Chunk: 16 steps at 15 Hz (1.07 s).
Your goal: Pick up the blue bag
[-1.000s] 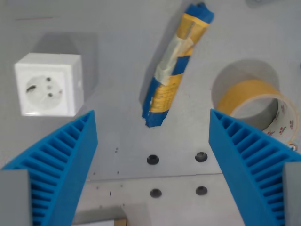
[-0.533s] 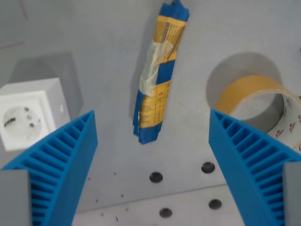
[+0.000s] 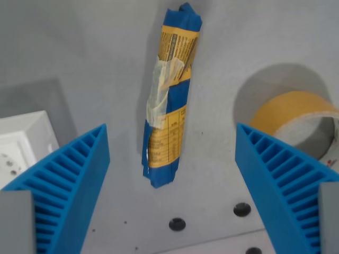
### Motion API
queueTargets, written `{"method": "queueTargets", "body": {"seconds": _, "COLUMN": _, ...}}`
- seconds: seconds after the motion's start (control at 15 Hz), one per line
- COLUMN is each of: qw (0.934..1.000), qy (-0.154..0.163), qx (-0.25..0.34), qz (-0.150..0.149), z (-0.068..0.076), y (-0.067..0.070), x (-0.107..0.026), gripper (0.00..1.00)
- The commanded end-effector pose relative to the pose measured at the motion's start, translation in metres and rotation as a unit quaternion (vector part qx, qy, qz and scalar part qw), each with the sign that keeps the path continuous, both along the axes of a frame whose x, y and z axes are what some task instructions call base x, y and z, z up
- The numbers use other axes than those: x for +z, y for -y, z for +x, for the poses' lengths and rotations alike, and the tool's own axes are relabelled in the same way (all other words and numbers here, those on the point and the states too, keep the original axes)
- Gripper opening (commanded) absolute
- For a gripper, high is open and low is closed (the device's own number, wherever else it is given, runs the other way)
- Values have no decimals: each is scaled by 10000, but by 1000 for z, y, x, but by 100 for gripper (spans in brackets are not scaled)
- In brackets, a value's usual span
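Hovering with jaws spread wide and empty, the gripper (image 3: pixel 172 174) frames the blue bag (image 3: pixel 168 100), which lies lengthwise between them. It looks light, soft and crinkly; squeezing its taped middle seems safest.

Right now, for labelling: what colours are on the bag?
Blue with yellow printed panels on the bag, seen in the wrist view.
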<state>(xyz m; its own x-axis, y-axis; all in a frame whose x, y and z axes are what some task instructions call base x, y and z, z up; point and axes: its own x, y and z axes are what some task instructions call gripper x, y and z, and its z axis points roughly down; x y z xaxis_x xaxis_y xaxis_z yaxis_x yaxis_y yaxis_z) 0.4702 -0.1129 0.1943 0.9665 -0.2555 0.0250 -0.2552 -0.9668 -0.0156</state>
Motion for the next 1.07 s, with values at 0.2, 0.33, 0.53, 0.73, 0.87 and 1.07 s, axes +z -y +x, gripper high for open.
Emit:
{"method": "queueTargets", "body": {"seconds": 0.2, "qw": 9982, "qy": 588, "qx": -111, "qz": 55, "z": -4, "y": -2, "x": -24, "gripper": 100}}
{"method": "queueTargets", "body": {"seconds": 0.33, "qw": 9982, "qy": 582, "qx": -97, "qz": 77, "z": -5, "y": -3, "x": -34, "gripper": 100}}
{"method": "queueTargets", "body": {"seconds": 0.53, "qw": 9981, "qy": 601, "qx": -92, "qz": 85, "z": -5, "y": -3, "x": -39, "gripper": 0}}
{"method": "queueTargets", "body": {"seconds": 0.73, "qw": 9981, "qy": 601, "qx": -92, "qz": 85, "z": -5, "y": -3, "x": -39, "gripper": 0}}
{"method": "queueTargets", "body": {"seconds": 0.87, "qw": 9981, "qy": 601, "qx": -92, "qz": 85, "z": -5, "y": -3, "x": -39, "gripper": 0}}
{"method": "queueTargets", "body": {"seconds": 1.07, "qw": 9981, "qy": 601, "qx": -92, "qz": 85, "z": -5, "y": -3, "x": -39, "gripper": 0}}
